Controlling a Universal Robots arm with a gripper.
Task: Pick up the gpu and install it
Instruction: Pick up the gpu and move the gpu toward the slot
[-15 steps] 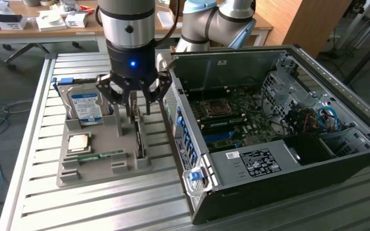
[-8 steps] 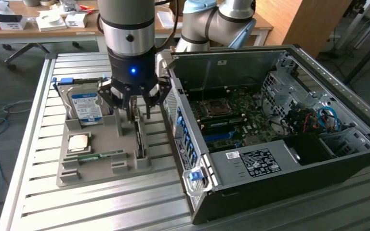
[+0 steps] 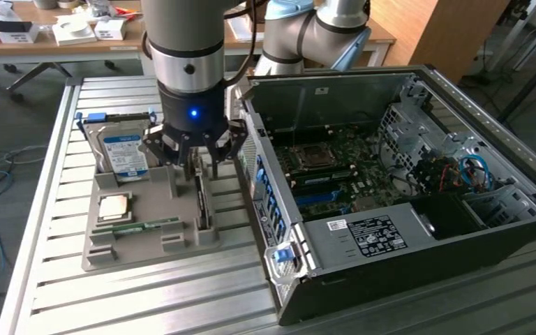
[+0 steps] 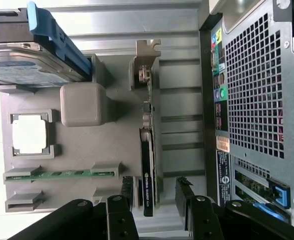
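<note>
1. The black gripper hung with its jaws spread wide, grasping nothing.
2. The thin, black gpu with a silver bracket stood on edge in the grey plastic holder tray. It sat directly beneath the gripper, one end between the fingers.

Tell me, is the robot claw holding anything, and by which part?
Nothing is held. The gripper is open, with its fingers on either side of the graphics card, which stands on edge in the grey tray.
</note>
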